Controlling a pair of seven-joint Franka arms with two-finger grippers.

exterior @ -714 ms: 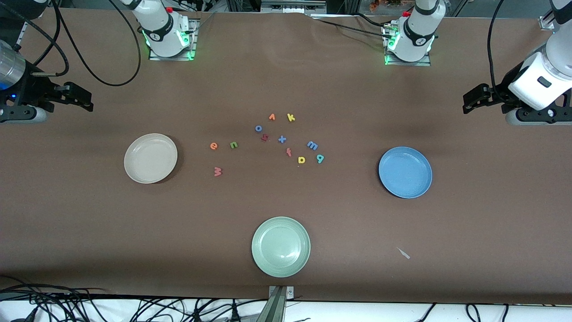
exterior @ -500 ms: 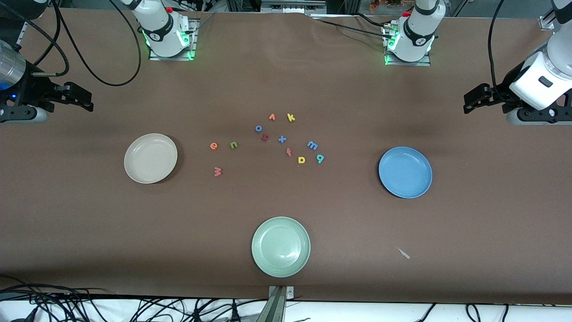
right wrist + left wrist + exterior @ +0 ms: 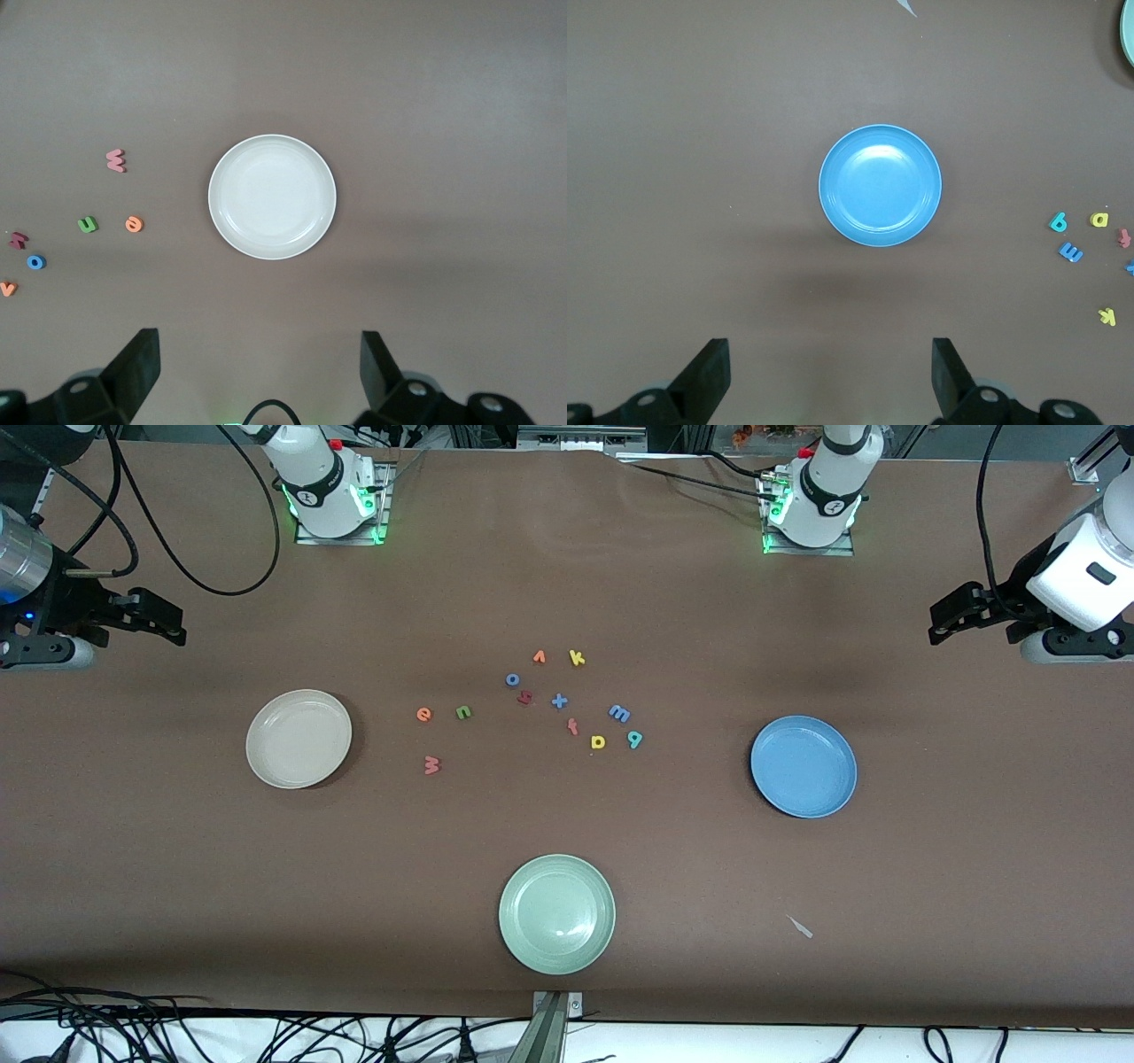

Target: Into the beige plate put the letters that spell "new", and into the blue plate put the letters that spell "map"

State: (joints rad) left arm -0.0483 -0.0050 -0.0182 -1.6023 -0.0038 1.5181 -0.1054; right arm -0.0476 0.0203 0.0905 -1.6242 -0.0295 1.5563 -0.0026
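Observation:
The beige plate [image 3: 299,739] [image 3: 272,197] lies empty toward the right arm's end of the table. Beside it lie the orange "e" [image 3: 423,714] [image 3: 133,225], green "n" [image 3: 463,711] [image 3: 87,225] and salmon "w" [image 3: 431,764] [image 3: 116,160]. The blue plate [image 3: 803,766] [image 3: 880,185] lies empty toward the left arm's end. Between it and the table's middle are the blue "m" [image 3: 619,712] [image 3: 1070,252], teal "p" [image 3: 634,739] [image 3: 1058,221] and yellow "a" [image 3: 598,741] [image 3: 1099,219]. My left gripper [image 3: 937,624] [image 3: 830,354] and right gripper [image 3: 180,624] [image 3: 260,345] hang open and empty at the table's ends.
A pale green plate [image 3: 556,913] sits nearest the front camera. Other letters lie mid-table: orange "v" [image 3: 539,657], yellow "k" [image 3: 577,658], blue "o" [image 3: 512,680], dark-red "h" [image 3: 524,697], blue "x" [image 3: 559,701], salmon "t" [image 3: 572,726]. A white scrap [image 3: 800,926] lies near the front edge.
My left arm has lifted and drawn back a little toward its end of the table. The right arm, plates and letters have not moved.

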